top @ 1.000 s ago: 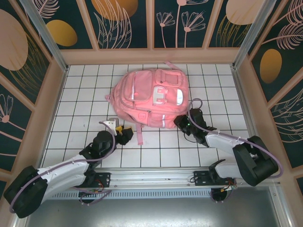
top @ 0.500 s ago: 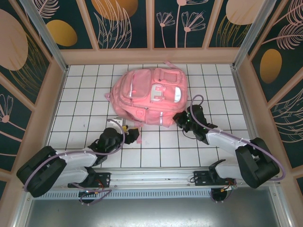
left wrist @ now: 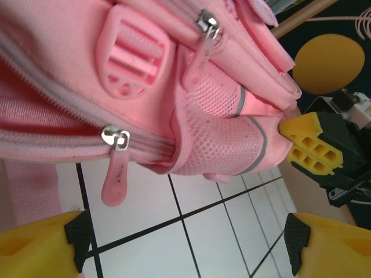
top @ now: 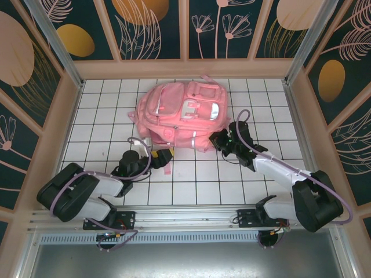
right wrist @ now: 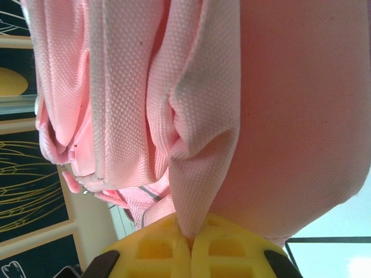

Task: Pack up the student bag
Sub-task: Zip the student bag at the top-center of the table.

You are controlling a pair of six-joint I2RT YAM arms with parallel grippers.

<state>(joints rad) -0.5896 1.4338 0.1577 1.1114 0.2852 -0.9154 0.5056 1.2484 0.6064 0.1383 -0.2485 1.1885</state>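
Note:
The student bag (top: 182, 113), a big pink backpack with silvery strips, lies at the back middle of the tiled table. My right gripper (top: 219, 141) is at its near right corner, shut on a fold of the pink fabric (right wrist: 200, 174), which is pinched between the yellow fingertips (right wrist: 156, 249). My left gripper (top: 163, 156) is at the bag's near left edge, open, with bare tile between its fingers (left wrist: 35, 246). Just above it hang a zip pull (left wrist: 116, 171), a pink buckle (left wrist: 132, 58) and a mesh side pocket (left wrist: 223, 139). The right gripper's yellow fingers (left wrist: 313, 145) grip the bag's near right corner.
A loose pink strap (top: 168, 168) trails onto the white tiles (top: 191, 179) by the left gripper. Wooden-framed walls (top: 69, 98) close in the table on three sides. Free tiles lie left of the bag and in front of it.
The left gripper has swung right and forward to the bag's near edge. The right gripper has moved back and left with the fabric, and the bag's near edge has shifted away from the arms.

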